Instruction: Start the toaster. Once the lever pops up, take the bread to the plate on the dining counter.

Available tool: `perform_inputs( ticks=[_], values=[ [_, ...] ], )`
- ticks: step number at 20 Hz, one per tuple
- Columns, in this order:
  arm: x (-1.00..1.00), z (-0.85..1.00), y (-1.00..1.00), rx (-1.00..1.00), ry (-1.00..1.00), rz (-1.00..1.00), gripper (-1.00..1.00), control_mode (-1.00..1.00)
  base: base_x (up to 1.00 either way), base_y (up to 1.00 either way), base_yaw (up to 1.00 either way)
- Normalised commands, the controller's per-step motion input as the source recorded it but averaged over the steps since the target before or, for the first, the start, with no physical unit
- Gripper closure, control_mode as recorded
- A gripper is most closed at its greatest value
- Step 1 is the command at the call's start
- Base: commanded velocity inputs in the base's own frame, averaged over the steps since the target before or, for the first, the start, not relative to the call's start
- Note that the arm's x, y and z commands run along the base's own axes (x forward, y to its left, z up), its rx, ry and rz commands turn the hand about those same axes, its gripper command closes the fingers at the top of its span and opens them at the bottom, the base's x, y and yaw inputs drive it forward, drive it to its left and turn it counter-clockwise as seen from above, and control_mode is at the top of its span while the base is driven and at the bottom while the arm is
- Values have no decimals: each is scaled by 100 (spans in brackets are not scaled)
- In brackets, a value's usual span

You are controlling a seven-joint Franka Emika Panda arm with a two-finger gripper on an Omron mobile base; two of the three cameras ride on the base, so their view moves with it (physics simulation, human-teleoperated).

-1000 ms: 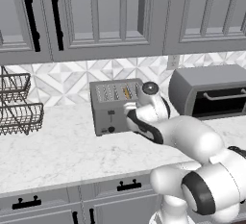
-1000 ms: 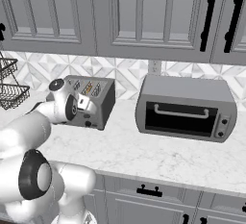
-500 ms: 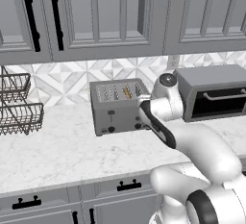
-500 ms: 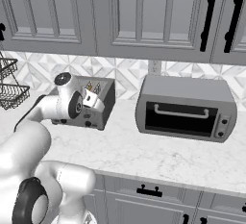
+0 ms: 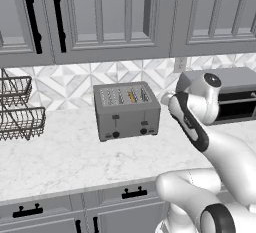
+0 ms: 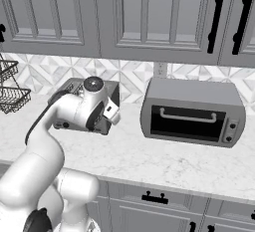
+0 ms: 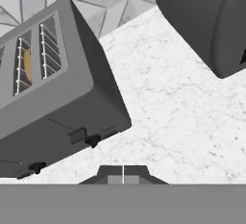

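The grey toaster (image 5: 126,111) stands on the marble counter against the backsplash, with its two dark levers on the front face. The bread (image 5: 131,96) sits edge-on in one of the top slots, a thin golden slice (image 7: 28,64). My gripper (image 5: 167,99) hovers to the right of the toaster, apart from it and above the counter. It is shut with nothing between the fingertips (image 7: 115,174). In the hand view the toaster (image 7: 48,98) lies to the upper left, one front lever near its lower corner. From the right base view the gripper (image 6: 116,116) is in front of the toaster (image 6: 74,94). The plate and the dining counter are out of view.
A larger grey toaster oven (image 6: 193,111) stands to the right of the toaster, close behind my hand (image 5: 235,97). Wire baskets (image 5: 20,112) hang at the far left. Grey upper cabinets (image 5: 100,17) overhang the counter (image 5: 60,157); drawers run under its front edge.
My arm has swung from in front of the toaster's face to its right side, carrying the shut gripper away from the levers. The toaster and bread have stayed put.
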Motion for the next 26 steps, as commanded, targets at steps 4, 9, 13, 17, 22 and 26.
perform_inputs(
  ticks=[4,9,13,17,22,26],
  values=[
    [-17,2,-7,17,0,0,100,-100,0,0,0],
    [-8,-3,-3,9,0,-1,100,-100,0,0,0],
    [0,-6,-13,12,0,-1,100,-100,0,0,0],
    [0,0,0,0,0,0,100,-100,0,0,0],
    [0,0,0,0,0,0,100,-100,0,0,0],
    [0,0,0,0,0,0,100,-100,0,0,0]
  ],
)
